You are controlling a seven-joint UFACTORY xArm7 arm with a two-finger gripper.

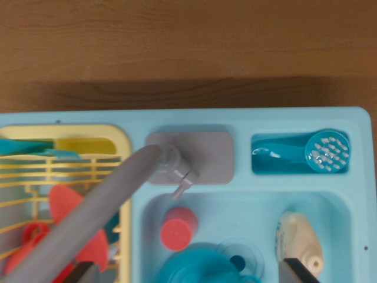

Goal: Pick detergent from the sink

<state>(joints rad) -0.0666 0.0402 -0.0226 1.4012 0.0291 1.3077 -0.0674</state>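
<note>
The detergent (296, 234) is a cream bottle with a small blue label, lying in the right part of the light-blue sink basin (347, 236). Only the dark fingertips (299, 270) of my gripper (189, 273) show, at the bottom edge of the wrist view. They stand far apart, so the gripper is open with nothing held. The right fingertip sits just at the bottle's near end, and the left one (82, 272) is over the dish rack side. A red cup (178, 227) and a teal dish (197, 265) lie in the basin between the fingers.
A grey faucet (106, 212) slants from its base plate (206, 154) down to the wrist view's left. A yellow dish rack (65, 162) with red pieces (65, 203) fills the left. A blue brush (321, 151) lies in a small upper-right compartment. Wooden tabletop (188, 47) lies beyond.
</note>
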